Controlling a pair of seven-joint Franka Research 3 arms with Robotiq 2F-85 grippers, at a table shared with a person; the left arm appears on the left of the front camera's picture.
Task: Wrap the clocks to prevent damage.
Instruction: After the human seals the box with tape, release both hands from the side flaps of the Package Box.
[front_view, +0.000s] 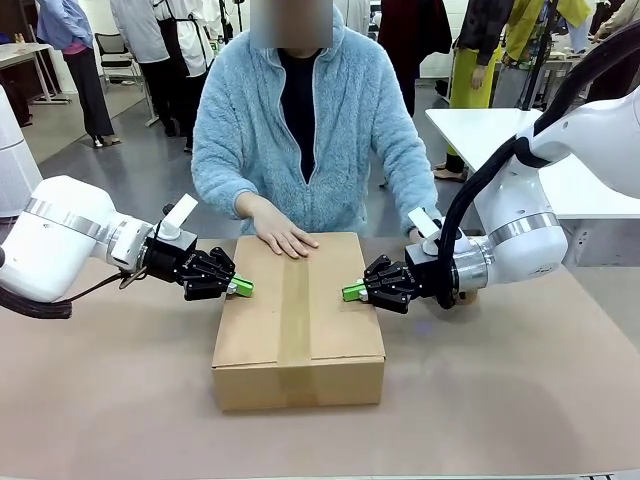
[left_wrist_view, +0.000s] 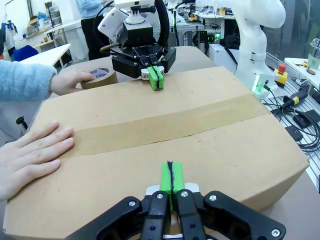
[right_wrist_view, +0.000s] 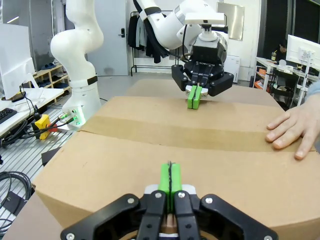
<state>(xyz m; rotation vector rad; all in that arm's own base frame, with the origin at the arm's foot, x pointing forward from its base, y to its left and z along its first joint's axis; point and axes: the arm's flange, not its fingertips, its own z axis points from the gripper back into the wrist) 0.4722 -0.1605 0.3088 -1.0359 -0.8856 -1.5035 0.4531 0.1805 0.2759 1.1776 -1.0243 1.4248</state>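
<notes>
so nearest the camera is the bare tabletop (front_view: 520, 400), then the closed cardboard box (front_view: 298, 325) sitting in the middle with a strip of tape (front_view: 293, 310) running down its top seam; the left gripper (front_view: 241, 287) has its green pads pinched fully together on nothing, tip at the box's left top edge; the right gripper (front_view: 352, 292) is the same deal, jaws pressed flat with nothing between them, tip at the right top edge; so they face each other across the lid; further back a person's hand (front_view: 282, 237) lies flat on the far end of the lid, and the left wrist view shows their other hand (left_wrist_view: 75, 81) resting on a brown tape roll (left_wrist_view: 101, 76) just beyond the box; the wrapped clocks themselves i can't see anywhere, my guess is they're inside the sealed box; what could go wrong: if either arm pushes sideways, the box could slide or twist under that palm; press down too hard and the lid could dent onto whatever is inside; also those fingers are close enough to get bumped.
</notes>
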